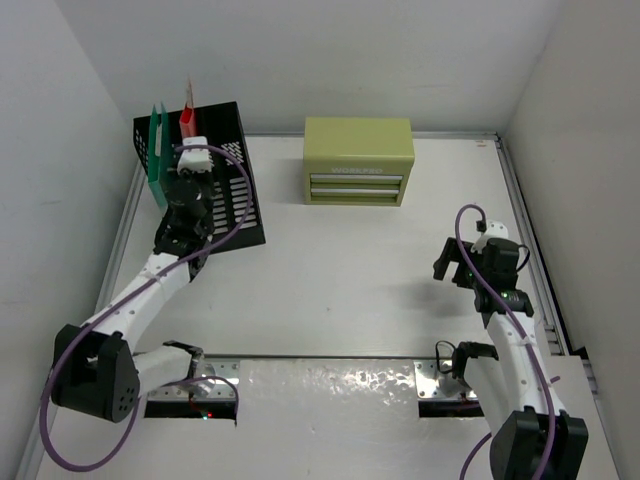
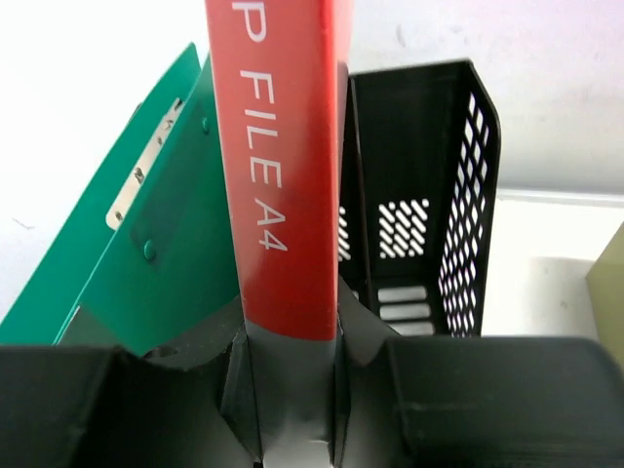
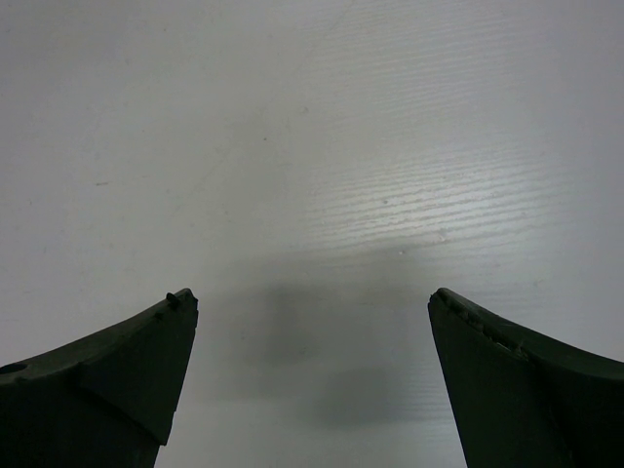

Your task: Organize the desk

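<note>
Directly at the rack (image 2: 468, 195), the left gripper (image 2: 288, 390) clamps a red file (image 2: 283, 166) upright beside the green file (image 2: 156, 253); the right gripper (image 3: 312, 380) gapes empty over the desk (image 1: 340, 290), well right of the rack.

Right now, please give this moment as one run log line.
left gripper: shut on red file | red file: upright at black rack, beside green folder | right gripper: open, empty, over desk
</note>
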